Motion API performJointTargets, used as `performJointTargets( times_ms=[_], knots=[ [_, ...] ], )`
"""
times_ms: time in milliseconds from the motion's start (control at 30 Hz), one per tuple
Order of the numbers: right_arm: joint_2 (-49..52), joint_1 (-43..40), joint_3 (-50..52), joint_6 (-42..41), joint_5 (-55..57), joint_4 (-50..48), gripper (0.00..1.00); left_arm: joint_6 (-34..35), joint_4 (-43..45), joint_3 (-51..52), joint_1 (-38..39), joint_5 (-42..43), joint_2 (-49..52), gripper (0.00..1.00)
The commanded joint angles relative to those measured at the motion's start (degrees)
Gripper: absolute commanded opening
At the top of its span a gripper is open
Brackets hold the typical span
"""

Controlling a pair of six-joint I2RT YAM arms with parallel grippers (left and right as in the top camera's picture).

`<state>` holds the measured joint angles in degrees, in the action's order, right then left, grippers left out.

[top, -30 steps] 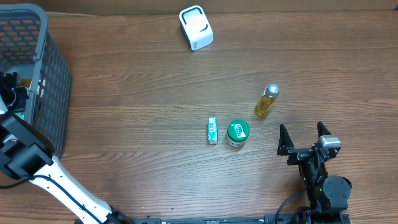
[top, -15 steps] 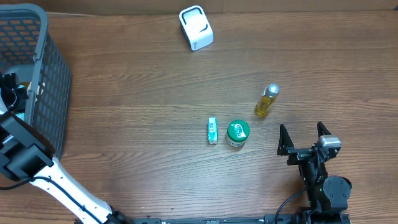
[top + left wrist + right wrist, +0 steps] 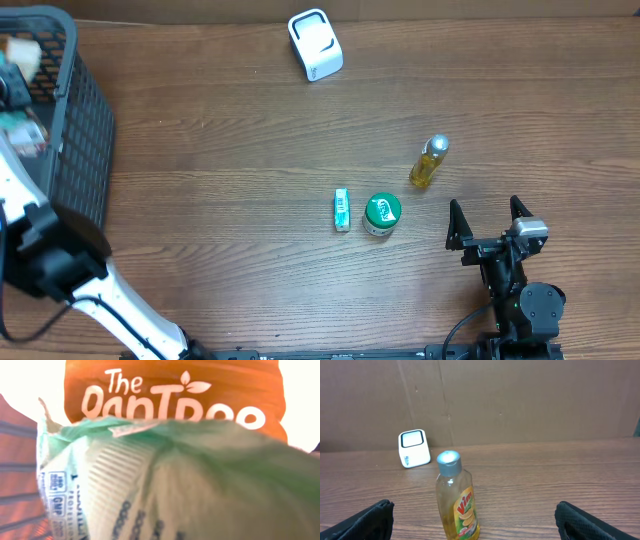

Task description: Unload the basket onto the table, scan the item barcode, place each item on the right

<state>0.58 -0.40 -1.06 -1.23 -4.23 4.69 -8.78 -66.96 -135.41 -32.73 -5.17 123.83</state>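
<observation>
A pale green printed pouch [image 3: 165, 475] fills the left wrist view, with an orange pack [image 3: 175, 390] lettered in white behind it. From above, the pouch [image 3: 22, 132] hangs over the grey basket [image 3: 88, 120] at the far left, with my left gripper [image 3: 14, 98] shut on it; its fingers are hidden. The white scanner [image 3: 315, 45] stands at the back of the table, also in the right wrist view [image 3: 414, 448]. My right gripper [image 3: 490, 222] stands open near the front right, nothing between its fingers [image 3: 370, 520].
A yellow bottle with a silver cap [image 3: 428, 162] stands just ahead of the right gripper, close in the right wrist view [image 3: 457, 502]. A green-lidded jar [image 3: 382, 214] and a small teal box [image 3: 342, 210] sit mid-table. A brown wall backs the table.
My left gripper closed inside the basket, then rose out of it with the green pouch. The right arm and the things on the table have not moved.
</observation>
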Motion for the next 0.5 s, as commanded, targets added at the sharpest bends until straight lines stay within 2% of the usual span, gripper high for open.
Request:
performJointTargets(
  times_ms=[0, 167, 267, 367, 467],
  knots=[
    [-0.42, -0.20, 0.61, 0.42, 0.09, -0.24, 1.00, 3.63, 1.49, -2.56, 0.59, -0.98, -9.46, 0.32],
    [-0.42, -0.20, 0.61, 0.42, 0.09, -0.24, 1.00, 6.71, 2.99, -2.56, 1.31, -0.17, -16.76, 0.32],
    [-0.39, -0.20, 0.61, 0.42, 0.11, -0.24, 1.00, 8.00, 2.89, -2.56, 1.79, 4.02, -20.87, 0.33],
    [-0.39, -0.20, 0.61, 0.42, 0.09, -0.24, 1.00, 10.80, 0.83, -2.56, 3.50, 5.27, -23.82, 0.33],
    [-0.39, -0.20, 0.61, 0.42, 0.09, -0.24, 1.00, 10.73, -2.36, -2.56, 6.47, 5.18, -25.59, 0.32]
  ],
)
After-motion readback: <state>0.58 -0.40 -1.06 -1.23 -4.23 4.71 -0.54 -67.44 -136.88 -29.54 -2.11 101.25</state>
